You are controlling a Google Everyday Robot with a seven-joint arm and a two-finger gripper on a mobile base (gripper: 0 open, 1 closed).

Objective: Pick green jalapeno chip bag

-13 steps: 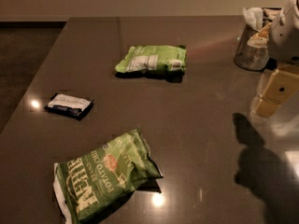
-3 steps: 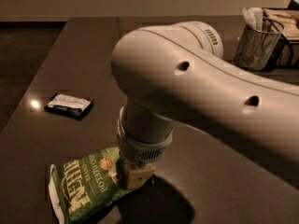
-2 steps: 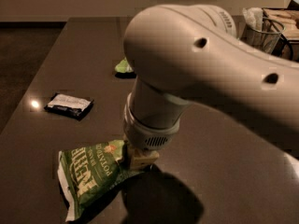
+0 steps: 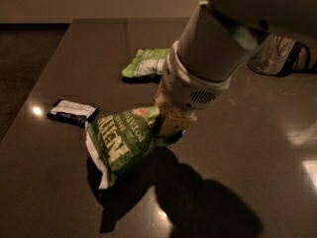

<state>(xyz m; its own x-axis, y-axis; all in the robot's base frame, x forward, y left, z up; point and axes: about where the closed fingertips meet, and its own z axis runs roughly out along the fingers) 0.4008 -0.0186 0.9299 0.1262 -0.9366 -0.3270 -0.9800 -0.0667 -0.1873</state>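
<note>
— What is the surface like?
— A dark, glossy worktop, smooth enough to throw back small spots of light and to carry a broad shadow under the arm.
— And the bag?
— The green jalapeno chip bag is crinkly dark-green foil with large white block letters and a white edge. It lies left of centre, tilted, its upper right corner up at the gripper and its lower end down towards the worktop.
— How does the gripper stand?
— Its beige fingers are closed onto that corner, pinching the foil. It hangs below a thick, rounded white arm with a vented collar.
— Anything else?
— A paler lime-green bag lies farther back, its right end hidden behind the arm. A small flat black-and-white packet sits just left of the chip bag. At the upper right is a shiny container, partly covered by the arm; I cannot make out its contents.
— Does the bag's lower end touch the worktop?
— I cannot tell.
</note>
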